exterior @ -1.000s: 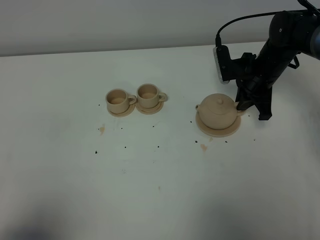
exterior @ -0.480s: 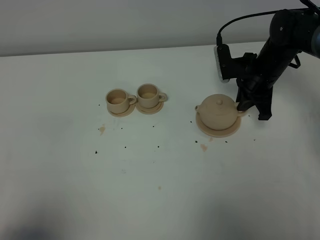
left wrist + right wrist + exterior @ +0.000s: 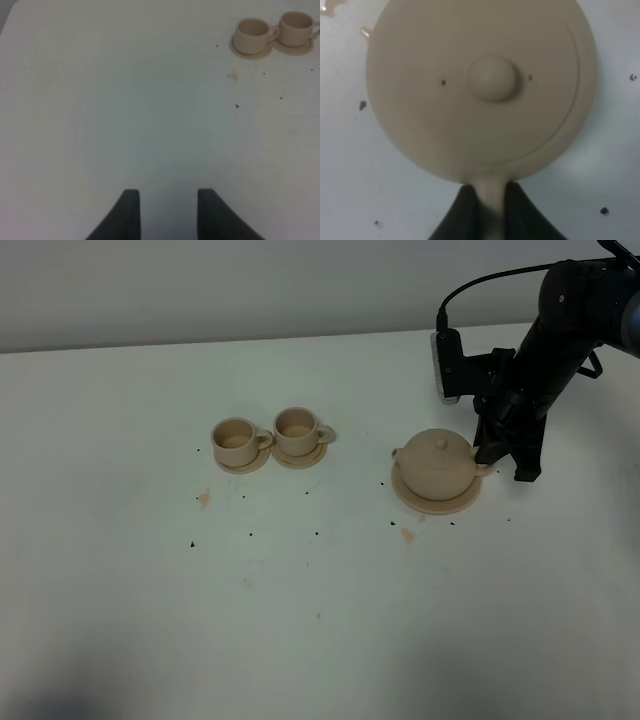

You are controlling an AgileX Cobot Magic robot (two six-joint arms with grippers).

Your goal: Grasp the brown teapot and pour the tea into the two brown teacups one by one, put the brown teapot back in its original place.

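The brown teapot (image 3: 437, 464) sits upright on its flat round plate (image 3: 408, 497) at the right, spout pointing left. My right gripper (image 3: 487, 452) is at the pot's right side, its two fingers closed on the loop handle (image 3: 490, 197); the right wrist view looks down on the lid and knob (image 3: 494, 79). The two brown teacups (image 3: 235, 440) (image 3: 296, 427) stand side by side on small saucers left of the pot, also in the left wrist view (image 3: 252, 34) (image 3: 296, 25). My left gripper (image 3: 167, 205) is open and empty over bare table, far from the cups.
The white table (image 3: 320, 620) carries small tan spill marks (image 3: 204, 499) (image 3: 407, 534) and scattered dark specks. The right arm and its cable (image 3: 560, 320) rise at the back right corner. A grey wall runs along the table's far edge.
The right wrist has stayed almost still. The teapot stays on its plate and the cups have not moved.
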